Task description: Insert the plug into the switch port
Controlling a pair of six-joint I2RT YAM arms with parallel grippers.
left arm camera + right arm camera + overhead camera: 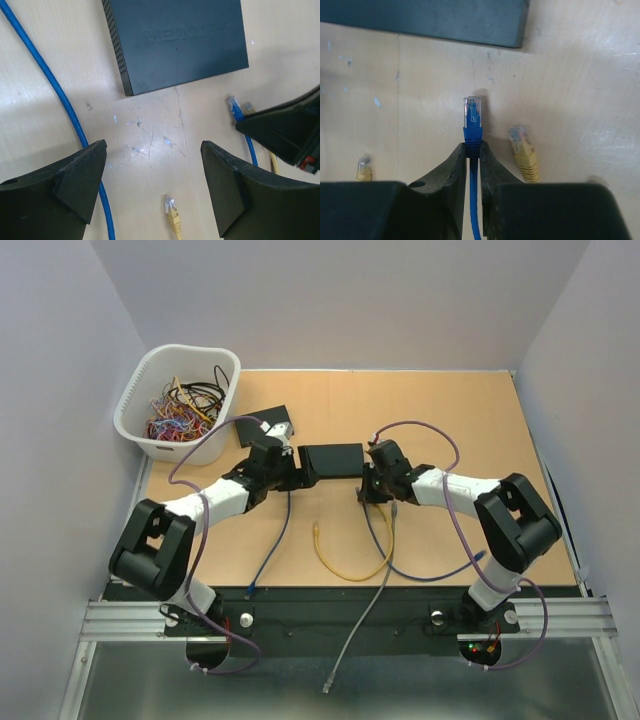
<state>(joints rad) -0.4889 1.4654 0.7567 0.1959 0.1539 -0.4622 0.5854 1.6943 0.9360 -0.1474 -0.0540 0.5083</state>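
The switch [332, 460] is a flat black box in the middle of the table, seen as a dark slab [430, 17] at the top of the right wrist view. My right gripper [474, 149] is shut on the boot of the blue plug [473, 117]. The plug's clear tip points toward the switch, with bare table between them. The ports do not show in any view. My left gripper [154, 150] hangs open over bare table just short of the switch [175, 40], holding nothing. From there the blue plug [234, 107] shows at the right, in front of the right gripper's black fingers [285, 130].
Loose yellow plugs lie on the table [524, 150] [364, 167] [172, 212]. A second blue cable [55, 90] runs past the left finger. A white basket [175, 400] of cables stands at the back left. A grey cable [365, 610] trails off the front edge.
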